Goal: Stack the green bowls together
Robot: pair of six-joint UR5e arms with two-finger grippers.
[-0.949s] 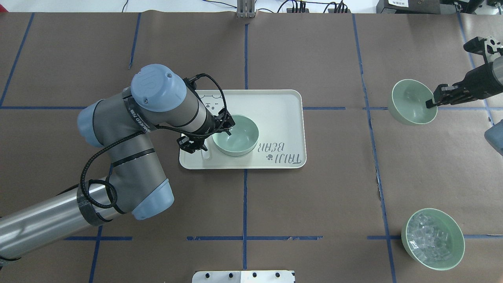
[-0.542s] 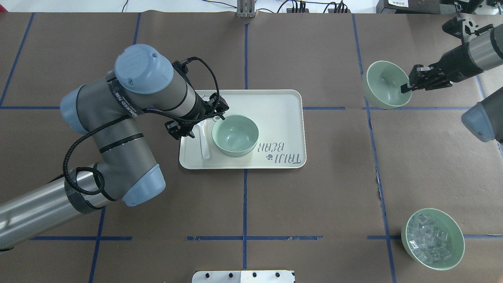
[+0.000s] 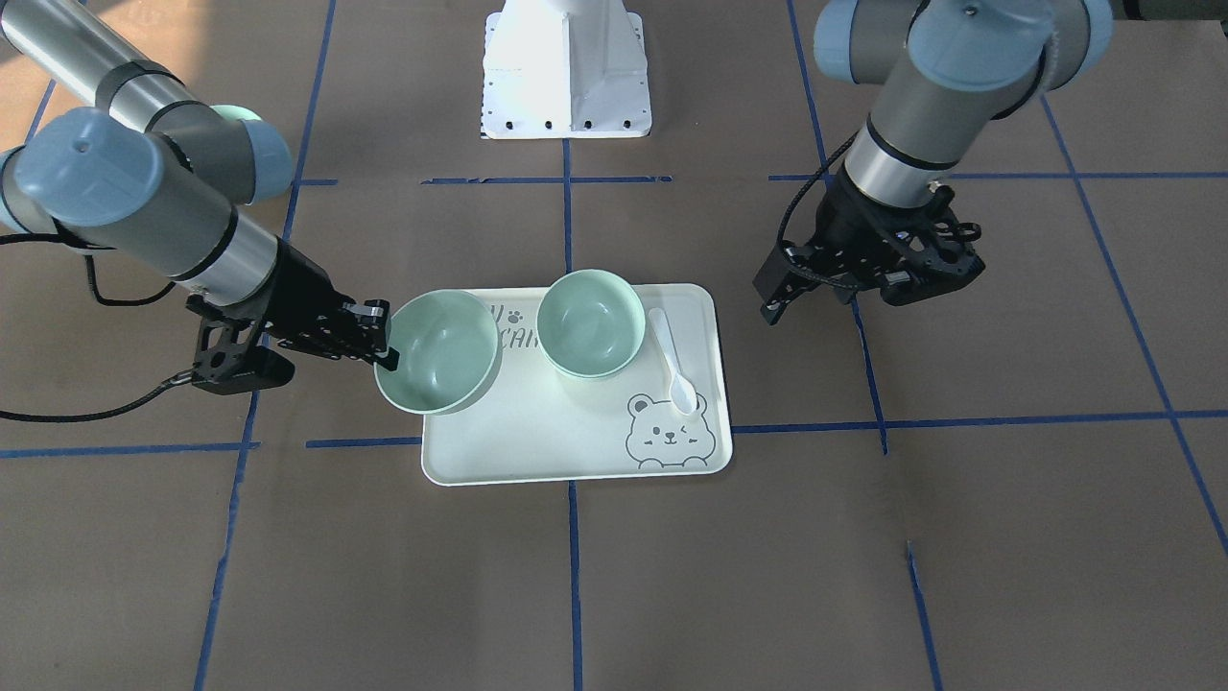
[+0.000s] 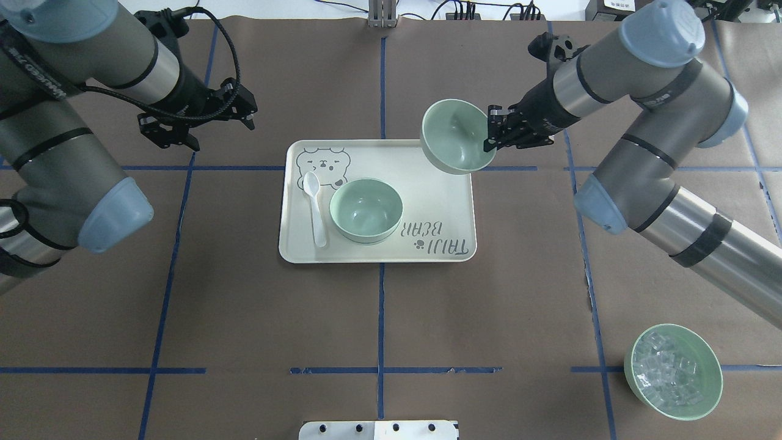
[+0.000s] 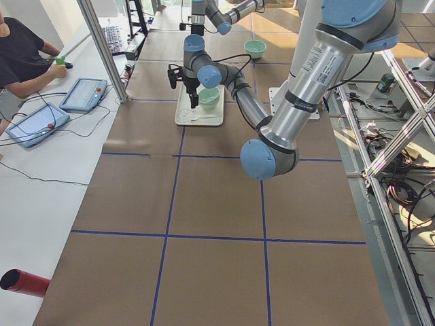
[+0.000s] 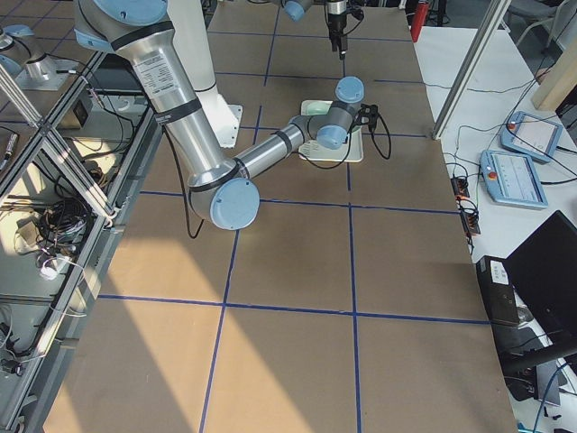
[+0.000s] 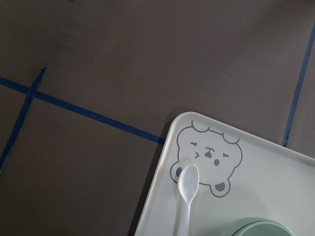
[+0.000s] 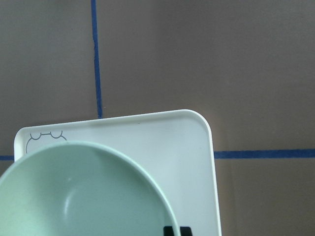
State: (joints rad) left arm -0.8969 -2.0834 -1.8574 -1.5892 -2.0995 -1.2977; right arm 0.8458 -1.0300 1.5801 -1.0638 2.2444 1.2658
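Over the far right corner of the tray (image 4: 440,195), as the overhead view shows it, the right gripper (image 4: 489,145) carries one green bowl. Its jaws are clenched on the right side of the rim. This held bowl (image 4: 455,137) hangs in the air, tilted, with its open side turned up and partly toward the left. It is apart from the other bowl. The right wrist view shows its pale inside low in the frame, with a rounded tray corner beyond it.

A second green bowl, the tray bowl (image 4: 365,211), stands upright near the middle of the tray, open side up. A white spoon (image 4: 316,208) lies flat on the tray just to its left. The spoon's scoop end points far and lies against the bear print (image 4: 322,164) in the tray's far left corner.

Off to the far left of the tray, the left gripper (image 3: 770,305) hovers over bare table (image 4: 489,318), well apart from both bowls. It holds nothing. Its jaws are wide open.

At the near right of the table sits a cube bowl (image 4: 672,371), green and filled with clear cubes, well apart from the tray.
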